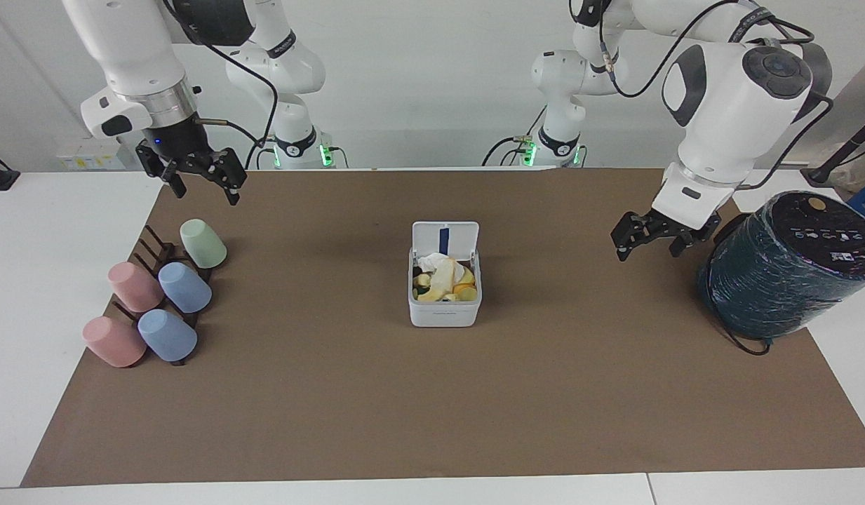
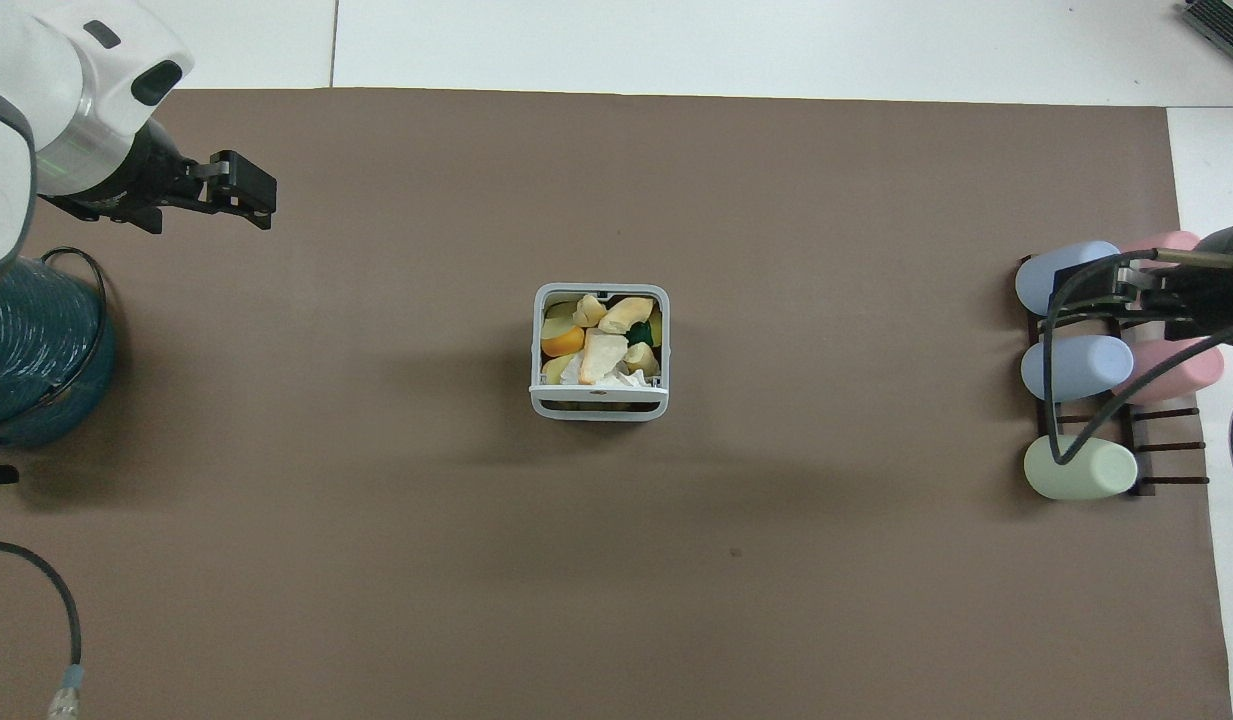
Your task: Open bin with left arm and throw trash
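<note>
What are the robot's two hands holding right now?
Nothing. The left gripper is open and empty beside the teal cylinder; the right gripper, also open, hangs empty near the cups.

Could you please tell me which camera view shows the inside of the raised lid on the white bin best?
The facing view: the bin's lid stands upright, its inner face with a blue strip turned toward that camera. The overhead view shows only the lid's grey edge, end-on.
</note>
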